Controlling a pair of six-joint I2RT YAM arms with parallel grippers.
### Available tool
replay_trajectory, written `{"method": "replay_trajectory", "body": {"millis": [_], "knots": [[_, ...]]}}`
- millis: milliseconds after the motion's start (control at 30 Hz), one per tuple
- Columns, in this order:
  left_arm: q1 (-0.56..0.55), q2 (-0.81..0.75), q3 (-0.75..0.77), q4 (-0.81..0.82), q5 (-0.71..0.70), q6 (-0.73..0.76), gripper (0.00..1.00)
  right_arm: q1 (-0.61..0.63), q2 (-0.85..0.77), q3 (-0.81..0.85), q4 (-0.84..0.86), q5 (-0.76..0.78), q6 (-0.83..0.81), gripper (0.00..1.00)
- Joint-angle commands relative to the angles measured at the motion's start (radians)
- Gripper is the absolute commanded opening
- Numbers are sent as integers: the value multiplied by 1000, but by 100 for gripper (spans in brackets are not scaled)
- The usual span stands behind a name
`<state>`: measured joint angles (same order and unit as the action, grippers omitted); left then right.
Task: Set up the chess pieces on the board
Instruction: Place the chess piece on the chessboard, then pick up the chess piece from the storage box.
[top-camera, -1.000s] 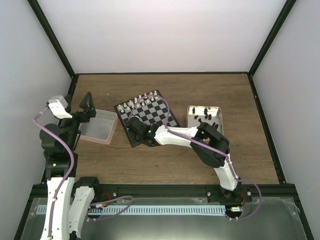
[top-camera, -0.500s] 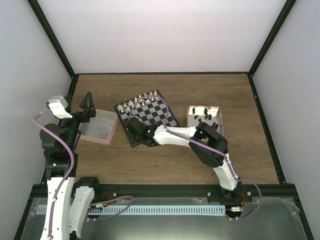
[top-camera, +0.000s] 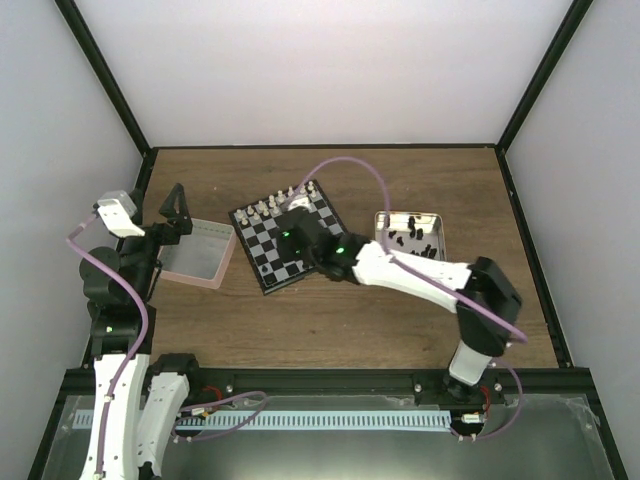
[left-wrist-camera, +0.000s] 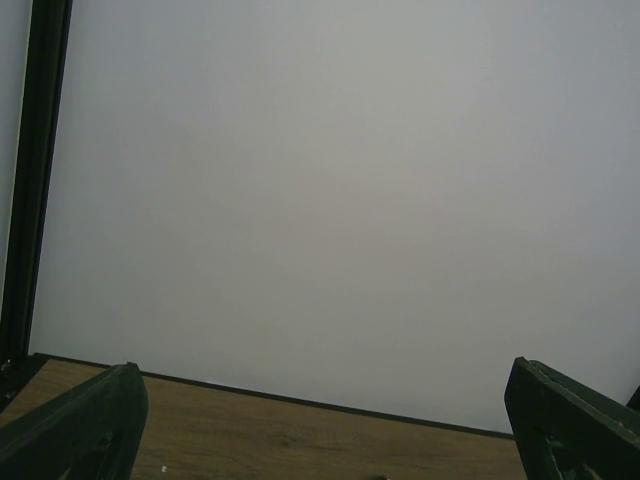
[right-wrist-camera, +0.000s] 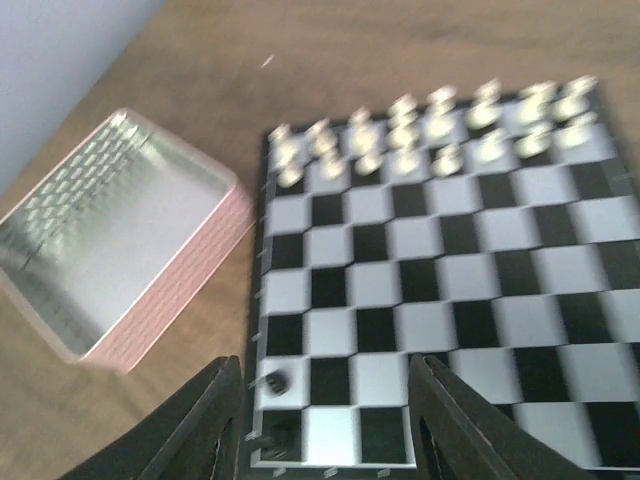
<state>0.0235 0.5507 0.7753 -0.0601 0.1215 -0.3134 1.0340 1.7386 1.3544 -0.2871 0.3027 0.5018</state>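
Your board (top-camera: 262, 255) sits skewed, a little left of the tabletop's middle. Along its far edge the white chess pieces (right-wrist-camera: 430, 125) stand in roughly two rows. Two dark chess pieces (right-wrist-camera: 271, 382), blurred, sit on the squares at its near left corner. More black chess pieces (top-camera: 410, 238) are in the metal tin (top-camera: 381, 218) just right of the board, and a pink tin (top-camera: 200, 250) sits just left of it. Your right gripper (right-wrist-camera: 322, 368) hangs above the board, jaws parted, grasping nothing. Your left gripper (top-camera: 176, 210) hovers by the tabletop's left edge, beyond the pink tin, spread wide and empty.
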Motion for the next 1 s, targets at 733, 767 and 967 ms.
{"method": "replay_trajectory", "body": {"millis": [733, 767, 967], "knots": [[-16, 57, -12, 29, 48, -9, 100, -766, -222, -475, -42, -69, 37, 30], [-16, 60, -13, 29, 47, -10, 100, -766, -213, -477, -39, -77, 34, 29], [-19, 74, -13, 29, 48, -13, 100, -768, -169, -504, -18, -75, 39, 26]]}}
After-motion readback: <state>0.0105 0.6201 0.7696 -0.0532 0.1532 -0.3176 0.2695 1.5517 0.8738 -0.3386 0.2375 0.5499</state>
